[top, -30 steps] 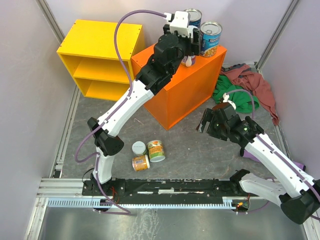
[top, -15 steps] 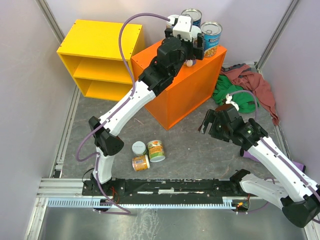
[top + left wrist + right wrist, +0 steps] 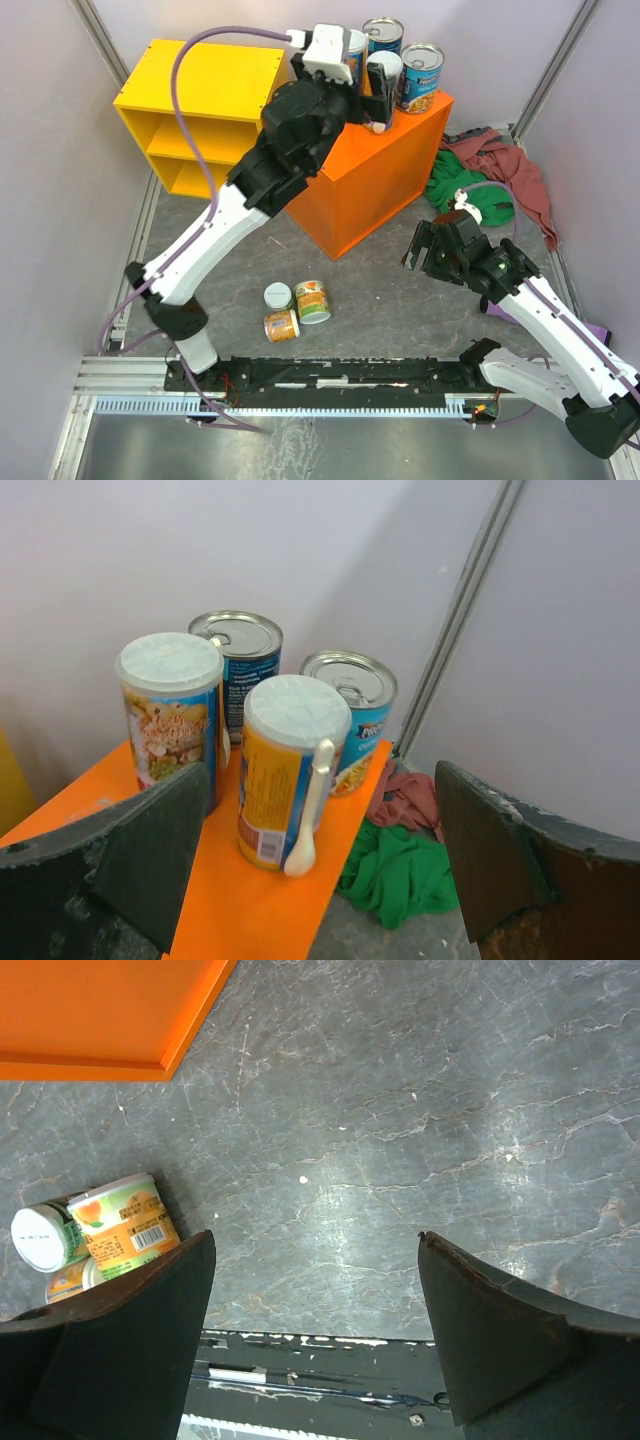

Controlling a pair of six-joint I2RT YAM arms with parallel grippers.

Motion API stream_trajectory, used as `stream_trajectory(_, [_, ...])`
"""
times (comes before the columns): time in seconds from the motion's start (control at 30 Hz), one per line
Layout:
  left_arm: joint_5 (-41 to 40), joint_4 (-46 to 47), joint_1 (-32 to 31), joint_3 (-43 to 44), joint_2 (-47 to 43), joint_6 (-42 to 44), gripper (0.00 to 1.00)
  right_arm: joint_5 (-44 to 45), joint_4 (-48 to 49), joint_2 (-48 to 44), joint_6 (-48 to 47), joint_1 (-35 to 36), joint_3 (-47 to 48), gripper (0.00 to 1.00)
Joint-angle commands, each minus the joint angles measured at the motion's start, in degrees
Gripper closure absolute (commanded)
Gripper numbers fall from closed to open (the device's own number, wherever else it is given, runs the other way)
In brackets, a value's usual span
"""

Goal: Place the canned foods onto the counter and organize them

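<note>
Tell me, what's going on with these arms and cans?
Two robot arms are stocking the orange counter. It holds four cans so far; the left gripper hangs open beside them, holding nothing. Another three cans sit on the floor, and the right gripper is open and empty above it.

You've got pale lilac walls [image 3: 50, 200] on 3 sides, metal trim [image 3: 100, 40] up both far corners. Grey marbled tabletop [image 3: 380, 290]. Yellow open-front shelf unit [image 3: 200, 115] at far-left corner. Alu rail [image 3: 120, 378] along near edge. Light even, soft shadows.
</note>
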Motion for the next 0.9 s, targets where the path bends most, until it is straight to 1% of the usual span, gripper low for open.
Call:
stream_trajectory(0.0, [-6.27,-1.97,-4.34,-8.19,-10.57,-3.09,0.01,-0.09,0.00,0.13,-2.57,-0.01,1.70,0.11])
stream_trajectory(0.03, [-7.30,-2.20,-5.26,-12.96,-13.14,-4.04,0.01,-0.58,0.37,0.32,-2.89,0.06,1.47,0.11])
stream_trajectory(0.17, [-11.62,-4.10,-8.82,-26.87,-22.53,-9.73,0.01,-1.63,1.32,1.69,-3.13,2.11,1.10,0.12])
stream_trajectory(0.33, [-17.37,-8.39,-13.49,-38.95,-32.74,-16.27,0.01,-0.45,2.32,4.99,-0.72,7.59,2.11,0.13])
stream_trajectory(0.5, [-23.41,-14.56,-17.69,-47.56,-40.27,-23.82,0.00,2.03,3.78,8.87,1.92,14.49,3.39,0.13])
stream_trajectory(0.63, [-26.46,-20.41,-19.05,-53.58,-45.40,-30.54,0.01,4.84,5.22,12.66,4.51,20.18,4.66,0.13])
stream_trajectory(0.87, [-28.36,-31.45,-19.11,-58.37,-48.16,-39.40,0.02,7.32,6.51,18.32,7.88,27.06,7.19,0.13])
